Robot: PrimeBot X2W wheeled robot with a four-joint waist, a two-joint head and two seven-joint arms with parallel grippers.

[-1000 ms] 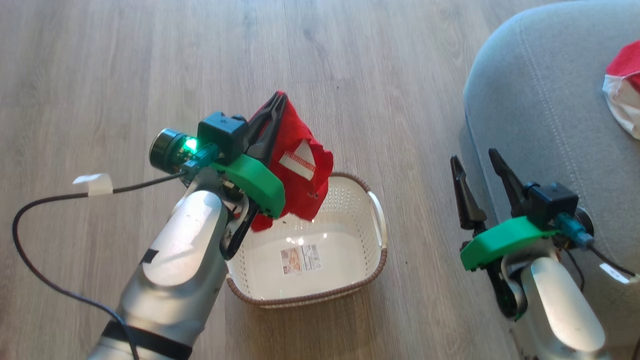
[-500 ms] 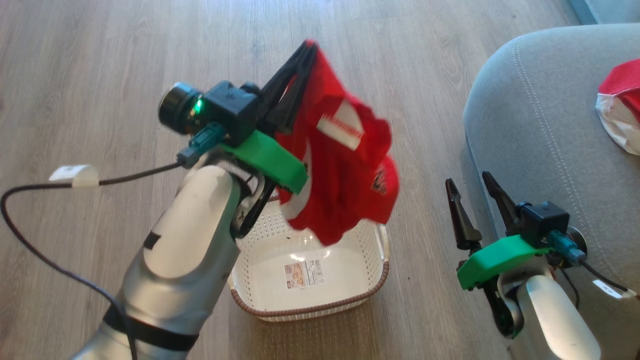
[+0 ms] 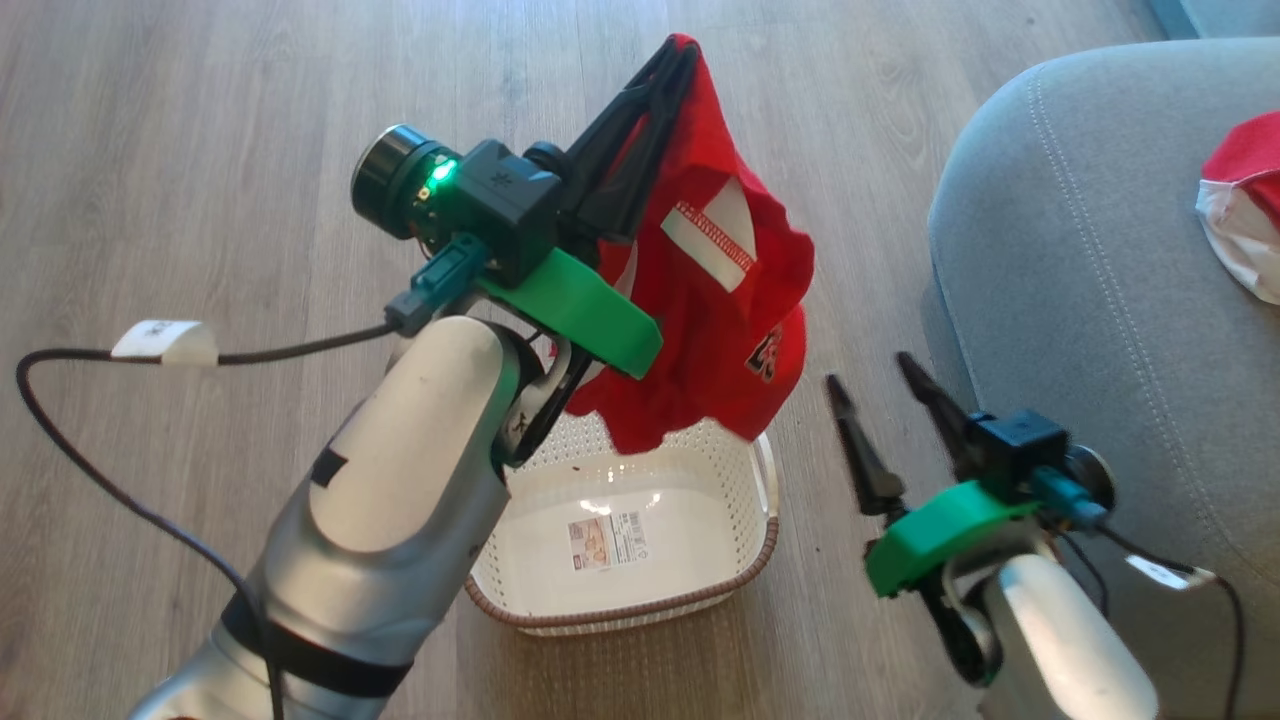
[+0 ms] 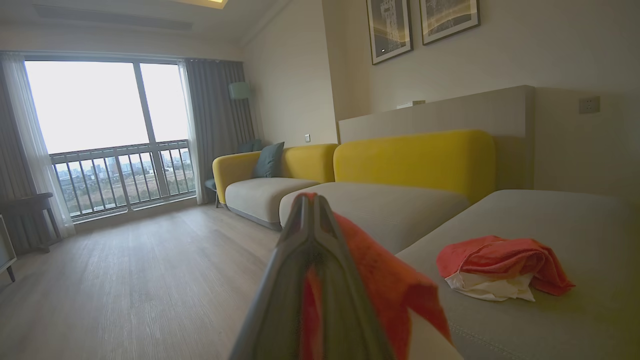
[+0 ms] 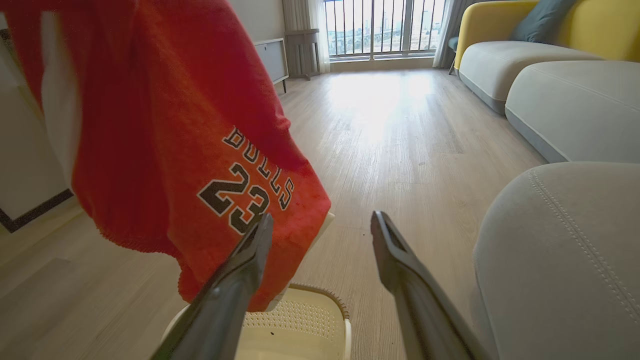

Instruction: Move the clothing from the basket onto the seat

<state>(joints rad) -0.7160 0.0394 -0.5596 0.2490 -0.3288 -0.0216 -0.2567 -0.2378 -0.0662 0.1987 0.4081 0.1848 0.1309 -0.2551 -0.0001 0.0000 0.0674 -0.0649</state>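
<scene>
Left gripper [image 3: 672, 55]: head view, top centre, fingers pressed together on a fold of shirt [image 3: 720, 320].
- Against a second ago: higher and further right relative to basket [image 3: 745, 500]. Shirt hem was dipping inside, now hangs above the far rim.
- Basket interior: bare but for label [image 3: 603, 541]. Judged last piece out, with a handover to the right gripper and the carry to seat [image 3: 1090, 250] left.
- Right gripper [image 3: 870, 375]: lower right, jaws spread, holding nothing. Shifted left, off the seat edge and toward the basket.
- Second garment [image 3: 1245, 230]: already on the seat, right edge of frame.

Left wrist view.
- Left gripper [image 4: 311, 200]: tips together, shirt [image 4: 395, 290] draped to the right of the fingers.
- Seat [image 4: 575, 220]: right half of frame, second garment [image 4: 500, 265] crumpled on it, bare cushion beside it for the drop.
- Yellow backrest [image 4: 415, 160] behind.

Right wrist view.
- Right gripper [image 5: 322, 217]: wide apart, empty.
- Shirt [image 5: 165, 125]: upper left, hem down by the left finger. Contact cannot be told.
- Basket [image 5: 300, 320] bottom centre, seat [image 5: 560, 250] lower right, floor [image 5: 400, 125] beyond.
- For the handover: right gripper sits between hanging shirt and seat. Possible snag of the hem on it as it comes in to take hold.
</scene>
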